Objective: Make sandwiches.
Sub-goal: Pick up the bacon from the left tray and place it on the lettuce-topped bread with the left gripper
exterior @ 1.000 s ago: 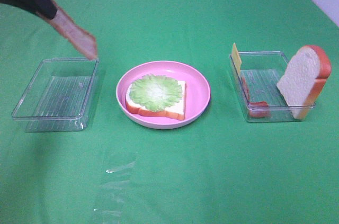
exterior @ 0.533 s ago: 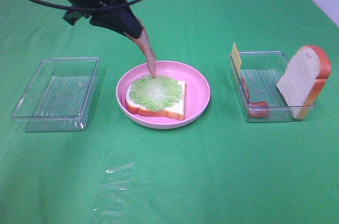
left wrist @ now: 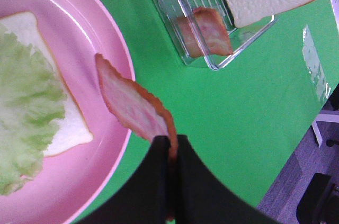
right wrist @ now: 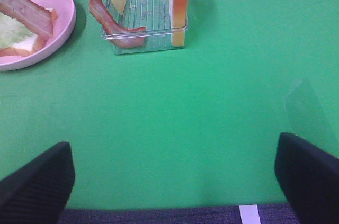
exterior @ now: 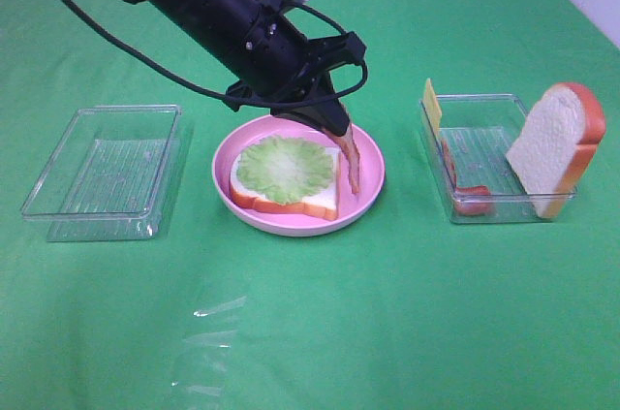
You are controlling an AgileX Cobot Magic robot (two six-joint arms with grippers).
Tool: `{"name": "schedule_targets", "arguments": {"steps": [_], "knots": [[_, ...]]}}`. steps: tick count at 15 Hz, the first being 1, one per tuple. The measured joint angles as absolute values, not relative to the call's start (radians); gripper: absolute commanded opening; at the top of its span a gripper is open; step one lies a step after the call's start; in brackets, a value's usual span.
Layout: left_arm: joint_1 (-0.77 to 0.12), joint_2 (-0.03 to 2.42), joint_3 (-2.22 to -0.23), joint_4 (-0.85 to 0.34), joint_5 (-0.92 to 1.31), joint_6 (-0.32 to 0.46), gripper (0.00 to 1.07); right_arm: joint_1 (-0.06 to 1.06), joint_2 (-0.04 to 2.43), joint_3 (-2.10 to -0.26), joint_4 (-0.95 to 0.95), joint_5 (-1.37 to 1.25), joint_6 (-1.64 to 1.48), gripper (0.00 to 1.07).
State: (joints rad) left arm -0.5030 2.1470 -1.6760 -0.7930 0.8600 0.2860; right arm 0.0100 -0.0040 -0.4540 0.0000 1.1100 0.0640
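Exterior high view puts the half-built sandwich (exterior: pixel 286 182) on the pink plate (exterior: pixel 291 228) mid-table: one bread slice with lettuce (exterior: pixel 284 168) spread on top. The bacon strip (exterior: pixel 351 163) hangs from my left gripper (exterior: pixel 334 124), whose jaws are pinched tight on its upper end. Its lower end dangles over the plate beside the bread's right edge, not over the lettuce. I can't quite tell whether the tip touches the plate; the left wrist view suggests it hangs just clear.

To place it well, I'd bring the strip over the middle of the lettuce, lower until most of its length lies flat, and only then release, so it doesn't flop off the bread or drag the leaf.

Further out, the right tray (exterior: pixel 494 206) holds the second bread slice (exterior: pixel 554 148) leaning upright, a cheese square (exterior: pixel 431 105) and another bacon piece (exterior: pixel 465 199). The left tray (exterior: pixel 102 173) has nothing in it. My right gripper (right wrist: pixel 172 147) waits well above the green cloth (exterior: pixel 387 332), jaws spread wide, holding nothing.
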Motion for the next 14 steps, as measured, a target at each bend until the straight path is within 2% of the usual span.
{"name": "schedule_targets", "arguments": {"steps": [2,6,10,14], "knots": [[-0.503,2.176,-1.696,-0.766,0.862,0.286,0.0,0.01,-0.004,-0.454,0.0,1.11,0.064,0.98],[-0.503,2.178,-1.699,-0.519,0.86,0.286,0.0,0.01,-0.004,-0.454,0.0,1.11,0.064,0.98],[-0.503,2.178,-1.699,-0.346,0.828,0.285,0.0,0.01,-0.004,-0.454,0.0,1.11,0.064,0.98],[-0.503,2.178,-1.699,-0.288,0.798,0.285,0.0,0.01,-0.004,-0.454,0.0,1.11,0.064,0.98]]}}
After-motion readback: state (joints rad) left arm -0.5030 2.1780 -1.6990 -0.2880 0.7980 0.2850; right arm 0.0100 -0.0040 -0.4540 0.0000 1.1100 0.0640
